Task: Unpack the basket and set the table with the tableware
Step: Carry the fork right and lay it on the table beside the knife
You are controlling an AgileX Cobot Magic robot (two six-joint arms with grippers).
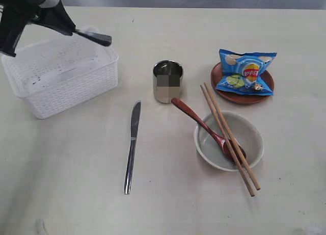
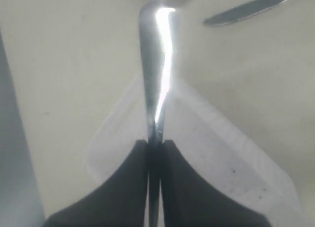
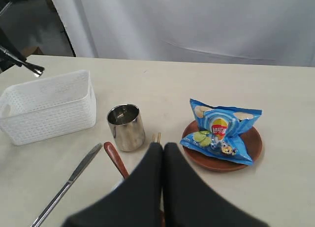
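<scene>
Nearest, the knife (image 1: 132,146) is laid flat on the surface (image 1: 66,168); the spoon (image 1: 196,121) and chopsticks (image 1: 226,135) are rested on the rim of the bowl (image 1: 253,138), probably so they cannot roll. Behind, the cup (image 1: 167,82) is set upright and the plate (image 1: 243,99) is covered by a chip bag (image 1: 247,72). Farthest, a steel utensil (image 2: 156,64), judged the fork, is gripped by the left claw (image 2: 155,141) above the basket (image 1: 71,89). The right claw (image 3: 162,145) is clenched on nothing.
</scene>
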